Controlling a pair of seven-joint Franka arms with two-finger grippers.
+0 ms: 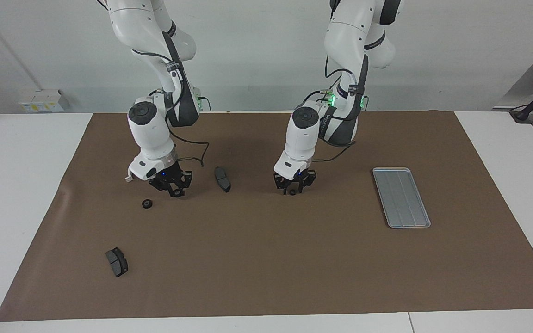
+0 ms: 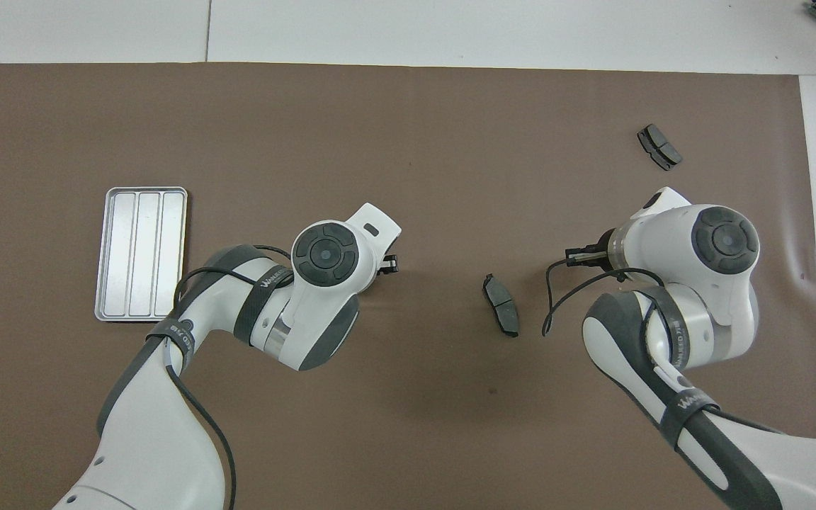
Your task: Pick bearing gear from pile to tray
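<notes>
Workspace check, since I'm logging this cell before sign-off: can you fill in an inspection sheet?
Surface: brown mat on a white table.
Job's things: tray holds nothing; black ring on the mat by the right gripper; one dark pad between the grippers, another pad farther from the robots.
Clutter: nothing seen.
Grippers: right gripper and left gripper both low over the mat.
Cables: black cable loops off the right wrist.
Surroundings: white wall; small box.
</notes>
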